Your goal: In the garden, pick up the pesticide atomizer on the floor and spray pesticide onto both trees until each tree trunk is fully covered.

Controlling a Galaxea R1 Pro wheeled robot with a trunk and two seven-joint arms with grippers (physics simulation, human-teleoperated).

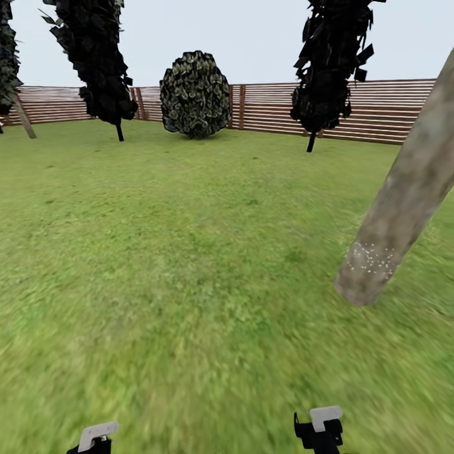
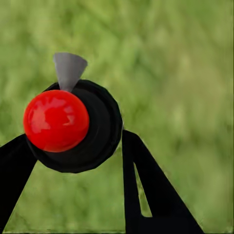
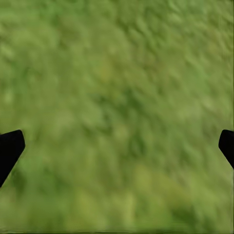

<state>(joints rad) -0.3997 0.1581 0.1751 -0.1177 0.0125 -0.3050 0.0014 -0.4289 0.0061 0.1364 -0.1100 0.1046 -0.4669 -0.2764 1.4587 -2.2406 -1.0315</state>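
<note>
Atomizer [image 2: 73, 126] clamped in left gripper [image 2: 78, 161], rigid, probably light; grip its body. Right gripper [image 3: 117, 146] spread, empty. Trunk [image 1: 403, 189] frame right.

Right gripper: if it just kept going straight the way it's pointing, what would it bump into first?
Most likely the grass lawn. The right gripper is open and nothing else lies between its fingertips, though how far off the grass is can't be judged.

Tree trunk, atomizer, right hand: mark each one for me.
Tree trunk [image 1: 403, 202]: head view, on the mid bark above the speckled patch.
Atomizer [image 2: 56, 120]: left wrist view, on its red round top.
Right hand [image 3: 117, 146]: right wrist view, midway between the spread fingertips, over grass.
</note>
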